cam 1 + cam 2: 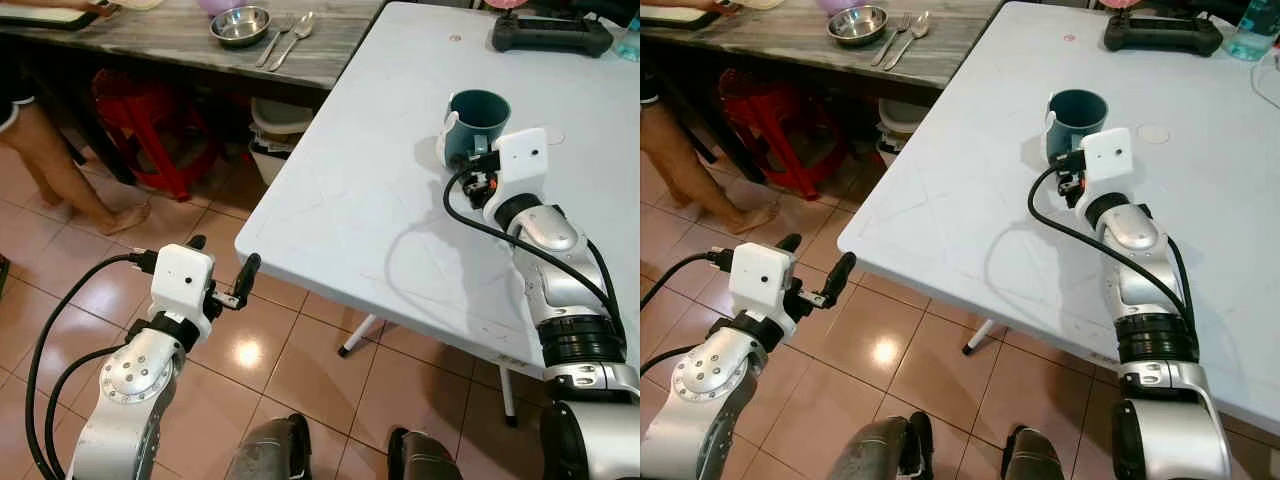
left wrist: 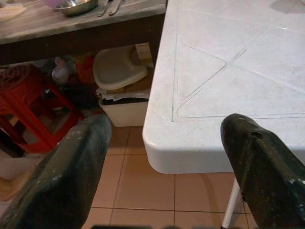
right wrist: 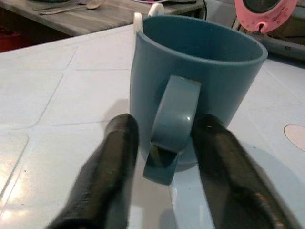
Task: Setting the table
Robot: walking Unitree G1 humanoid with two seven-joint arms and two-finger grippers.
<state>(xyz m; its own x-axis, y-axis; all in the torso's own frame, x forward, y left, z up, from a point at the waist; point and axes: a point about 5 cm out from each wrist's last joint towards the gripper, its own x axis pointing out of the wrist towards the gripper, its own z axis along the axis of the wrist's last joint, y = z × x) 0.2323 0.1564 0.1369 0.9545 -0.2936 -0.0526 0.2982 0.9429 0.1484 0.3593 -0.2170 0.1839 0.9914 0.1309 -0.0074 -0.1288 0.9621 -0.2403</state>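
Sitting upright on the white plastic worktop (image 1: 380, 190), teal ceramic mug (image 3: 190, 81) with right end effector (image 3: 164, 157) straddling its handle, fingers not quite clamping, so probably slipping or tipping if lifting early; left end effector (image 2: 164, 162) hanging wide, empty.

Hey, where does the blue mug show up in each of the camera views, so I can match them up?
Left eye view: blue mug on the white table, upper right, just beyond the right gripper.
Right eye view: same mug, upper middle-right.
Left wrist view: no mug; the table corner between the open fingers.
Right wrist view: mug centre, its handle between the fingers.
Shared landmark: the steel bowl on the wooden table.
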